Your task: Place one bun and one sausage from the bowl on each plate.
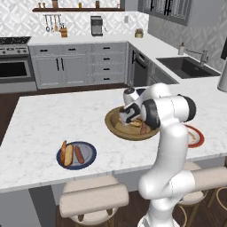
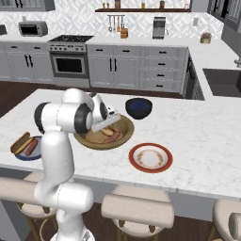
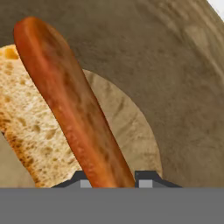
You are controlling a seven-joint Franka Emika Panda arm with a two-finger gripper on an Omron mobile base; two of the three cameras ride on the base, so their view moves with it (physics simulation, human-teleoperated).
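The gripper (image 3: pixel 108 177) is down inside the wooden bowl (image 1: pixel 116 129), and the hand view shows one half of a bun (image 3: pixel 70 103) running up from between its two dark finger tips, which sit tight against either side of the bun's near end; I read that as the jaws closed on the bun, though it has not left the bowl. Beside and partly under that half lies the bun's other half, its crumbly cut face up, resting on the bowl's floor. In the left base view the dark blue-grey plate (image 1: pixel 89 153) near the counter's front edge already carries one bun (image 1: pixel 68 154) and one sausage (image 1: pixel 79 154) side by side, so that plate looks finished. The white plate with a red rim (image 2: pixel 150 157) sits bare on the marble counter (image 2: pixel 207 136) just beside the wooden bowl, on the side away from the filled plate, and a small dark blue bowl (image 2: pixel 139 107) stands behind them. So the step in hand is the pickup of the second bun, roughly the third of four placements. The next move, as I judge it, calls for a straight lift clear of the bowl's rim, without dragging the sausage along, then a short swing over to the red-rimmed plate and a low release so the bun does not roll off. The grip is near one end, so the bun may droop or pivot once it is raised.
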